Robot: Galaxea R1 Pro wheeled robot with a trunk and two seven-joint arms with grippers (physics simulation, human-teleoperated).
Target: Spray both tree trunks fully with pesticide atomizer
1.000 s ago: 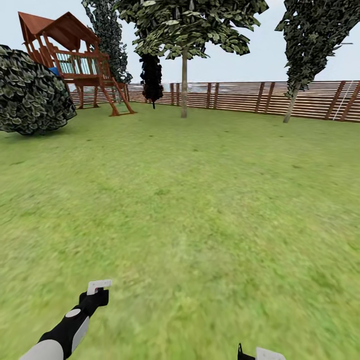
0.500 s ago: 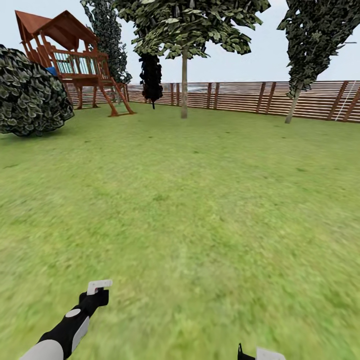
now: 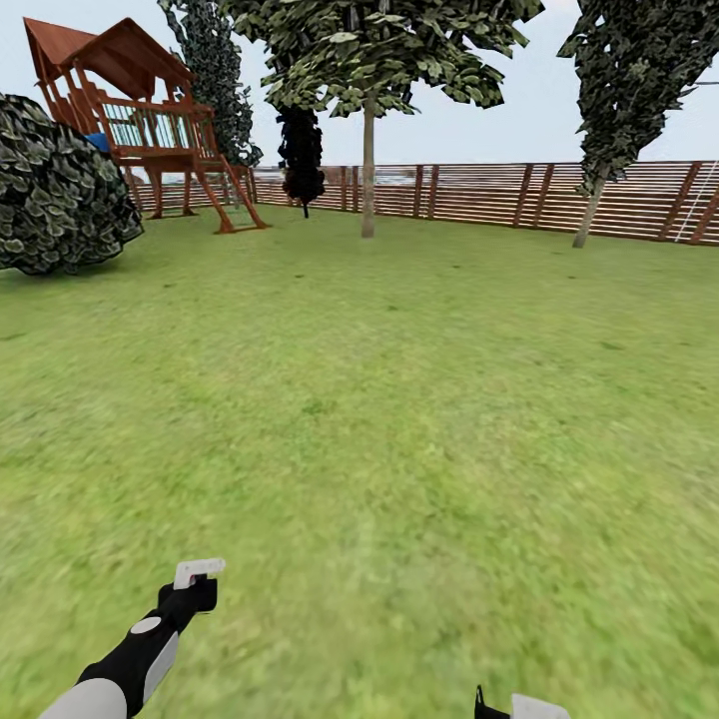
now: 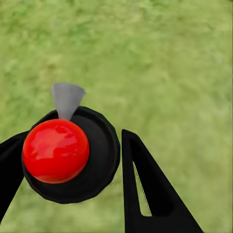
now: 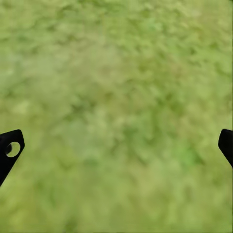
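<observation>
The pesticide atomizer (image 4: 56,150), a dark round bottle with a glossy red top and a grey nozzle, sits between the fingers of my left gripper (image 4: 73,145), which is shut on it above the grass floor (image 4: 170,58). In the head view my left gripper (image 3: 197,579) is held low at the lower left. My right gripper (image 3: 519,707) shows at the bottom edge; in its wrist view the right gripper (image 5: 119,145) is open over bare grass. Far ahead by the fence stands a tree with a straight, pale bare trunk (image 3: 367,170).
A brown slatted fence (image 3: 479,192) closes the lawn at the back. A wooden play tower (image 3: 150,120) and a big dark bush (image 3: 55,190) stand at the far left. A leaning dark tree (image 3: 591,205) is at the far right, and a black cypress-like tree (image 3: 302,160) at the fence.
The whole view has shifted slightly: the bush and play tower drift left and the grass slides toward me, so the camera has moved forward. Both arms keep their pose.
</observation>
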